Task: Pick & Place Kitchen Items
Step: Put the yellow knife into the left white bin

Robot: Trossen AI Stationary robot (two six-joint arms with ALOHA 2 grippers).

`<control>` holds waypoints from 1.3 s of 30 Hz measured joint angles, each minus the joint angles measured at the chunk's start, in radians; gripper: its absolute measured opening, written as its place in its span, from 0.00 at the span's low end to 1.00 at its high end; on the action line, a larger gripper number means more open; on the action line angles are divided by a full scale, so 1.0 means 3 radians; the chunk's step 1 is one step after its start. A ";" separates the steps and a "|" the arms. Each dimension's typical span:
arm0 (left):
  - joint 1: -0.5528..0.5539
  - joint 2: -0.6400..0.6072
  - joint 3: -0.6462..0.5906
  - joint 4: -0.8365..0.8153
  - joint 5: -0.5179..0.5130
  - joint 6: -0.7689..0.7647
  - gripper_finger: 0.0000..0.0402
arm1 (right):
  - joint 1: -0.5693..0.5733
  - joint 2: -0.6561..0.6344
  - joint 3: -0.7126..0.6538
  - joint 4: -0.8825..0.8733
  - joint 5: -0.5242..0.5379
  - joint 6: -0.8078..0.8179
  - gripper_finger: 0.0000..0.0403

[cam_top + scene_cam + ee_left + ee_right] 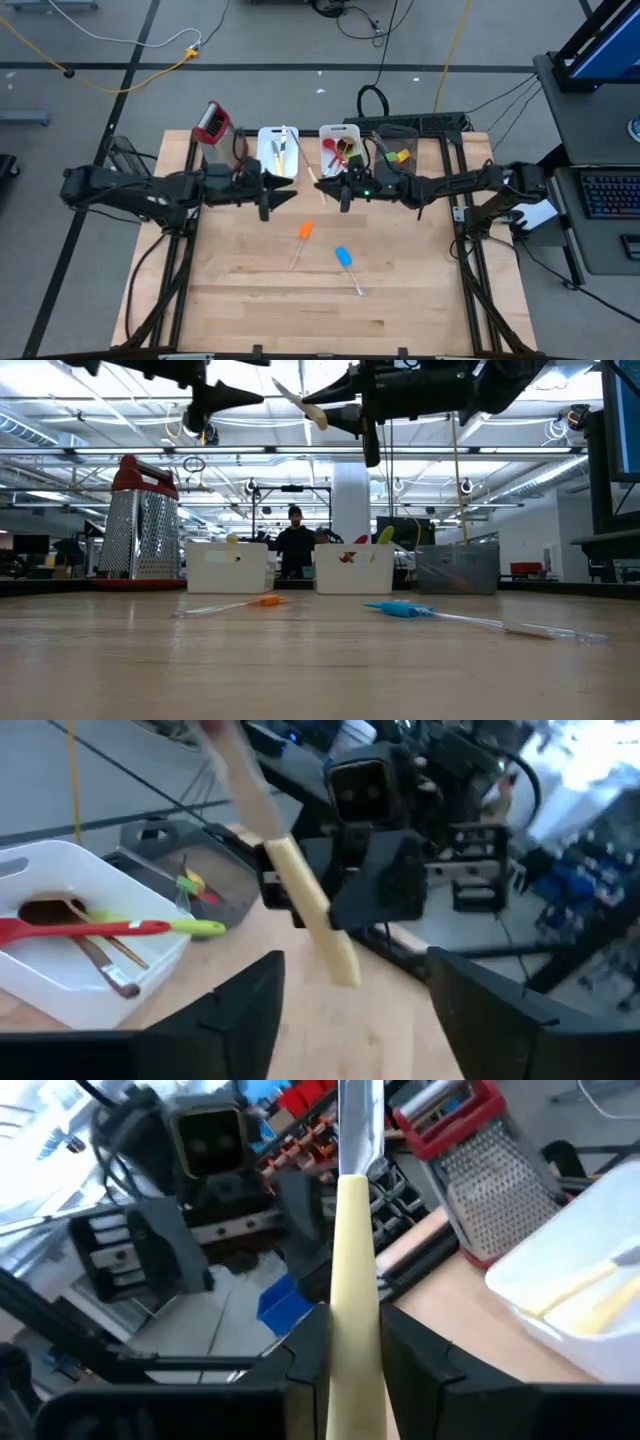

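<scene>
1. Kitchen items are mostly sorted already; the wooden tabletop [250, 300] fills the centre of the high view, and only two pieces lie loose on it.
2. Both dark arms meet over the upper middle of the tabletop, raised well above it in the low view.
3. Metal box grater [211, 121] stands at the upper left, beside two white bins: the left bin [264, 135] holds cream-handled pieces, the right bin [328, 133] a red spoon [85, 928] and other utensils.
4. Right gripper [345, 187] pinches the handle of a cream-handled knife [355, 1280], jaws pressed on it, blade pointing toward the other arm.
5. Left gripper [272, 190] faces it with jaws spread, apparently clear of the knife.
6. Blue spatula [344, 257] and orange spatula [305, 231] wait at centre; by my reckoning, the knife and these two are what remains.
</scene>
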 joint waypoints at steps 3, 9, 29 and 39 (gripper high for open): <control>0.0117 0.0199 -0.0001 0.0374 0.0004 -0.0167 0.66 | -0.0057 -0.0001 0.0000 0.0136 -0.0145 0.0018 0.15; 0.0262 0.0490 -0.0001 0.0821 0.0185 -0.0432 0.67 | -0.0141 -0.0001 0.0001 0.0175 -0.0242 0.0091 0.15; 0.0404 0.0851 -0.0001 0.1475 0.0237 -0.0597 0.68 | -0.0172 -0.0003 0.0004 0.0250 -0.0330 0.0178 0.15; 0.0454 0.0851 -0.0001 0.1473 0.0237 -0.0641 0.67 | -0.0171 -0.0003 0.0005 0.0329 -0.0329 0.0264 0.15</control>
